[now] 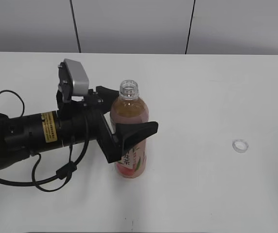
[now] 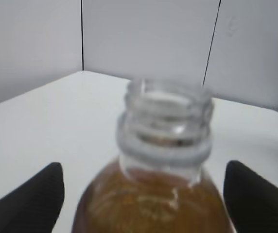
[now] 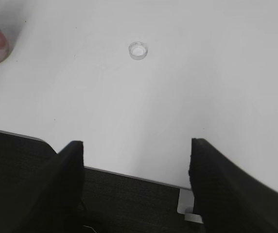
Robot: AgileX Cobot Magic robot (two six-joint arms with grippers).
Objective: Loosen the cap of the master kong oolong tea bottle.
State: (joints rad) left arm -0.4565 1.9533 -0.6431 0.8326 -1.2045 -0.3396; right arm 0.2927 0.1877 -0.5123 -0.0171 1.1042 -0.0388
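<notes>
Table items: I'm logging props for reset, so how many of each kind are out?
Bottle: 1
Cap: 1
Total: 2

A white table [image 1: 217, 87] is filling the lower part of the exterior view, its far edge running straight across beneath a grey wall [image 1: 129, 24]. Two dark seams [image 1: 76, 26] are dividing the wall into upright panels, both leaning slightly. In the left wrist view the tabletop is narrowing toward a far corner where two wall panels are meeting at another dark seam. In the right wrist view the table's near edge is crossing the frame at a slant, with a dark floor [image 3: 129, 204] showing below it. A small pale fitting [image 3: 186, 204] is sitting just under that edge; its kind cannot be told.
</notes>
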